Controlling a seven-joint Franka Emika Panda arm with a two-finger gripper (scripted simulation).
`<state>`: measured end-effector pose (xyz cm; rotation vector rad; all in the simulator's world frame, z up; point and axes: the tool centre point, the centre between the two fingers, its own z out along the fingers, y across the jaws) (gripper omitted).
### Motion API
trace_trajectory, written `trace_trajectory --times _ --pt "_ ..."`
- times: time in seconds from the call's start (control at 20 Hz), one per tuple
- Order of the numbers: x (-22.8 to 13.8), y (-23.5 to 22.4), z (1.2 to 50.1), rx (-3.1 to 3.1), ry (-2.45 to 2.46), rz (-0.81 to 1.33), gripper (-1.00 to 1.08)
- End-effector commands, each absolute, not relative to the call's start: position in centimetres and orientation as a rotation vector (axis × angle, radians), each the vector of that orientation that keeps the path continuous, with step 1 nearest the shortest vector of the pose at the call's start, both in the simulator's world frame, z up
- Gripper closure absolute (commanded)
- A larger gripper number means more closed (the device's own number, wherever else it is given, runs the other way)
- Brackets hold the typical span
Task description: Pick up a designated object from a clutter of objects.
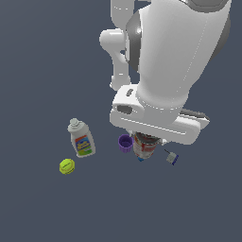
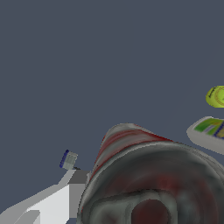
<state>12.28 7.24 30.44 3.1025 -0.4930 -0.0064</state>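
Observation:
The red-and-white can [image 1: 144, 147] stands right under my hand, with only its lower part showing below the white palm. In the wrist view the can [image 2: 144, 157] fills the foreground, its dark brownish round end facing the camera. My gripper [image 1: 145, 141] straddles the can. One white finger with a grey pad [image 2: 78, 177] lies against the can's side, and the other finger is hidden. The purple cup [image 1: 125, 142] sits beside the can on the exterior view's left, touching or nearly so.
A white bottle with a colourful label [image 1: 81, 138] lies further to the exterior view's left, with a yellow-green ball [image 1: 67, 166] below it. A tiny grey-and-blue item [image 1: 172, 157] lies to the can's right. The wrist view also shows the item [image 2: 68, 159], the ball [image 2: 217, 96] and the bottle [image 2: 209, 131].

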Motion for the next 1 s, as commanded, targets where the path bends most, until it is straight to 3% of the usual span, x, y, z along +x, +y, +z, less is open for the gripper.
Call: trace_trajectory --times 0.0,0.45,0.95 --pt "12.3 6.1 33.2 3.104 -0.493 -0.001 1.08" --pt "12.7 3.7 38.6 3.103 -0.493 0.000 1.08" --pt "12.9 3.3 39.7 3.103 -0.493 0.000 1.08"
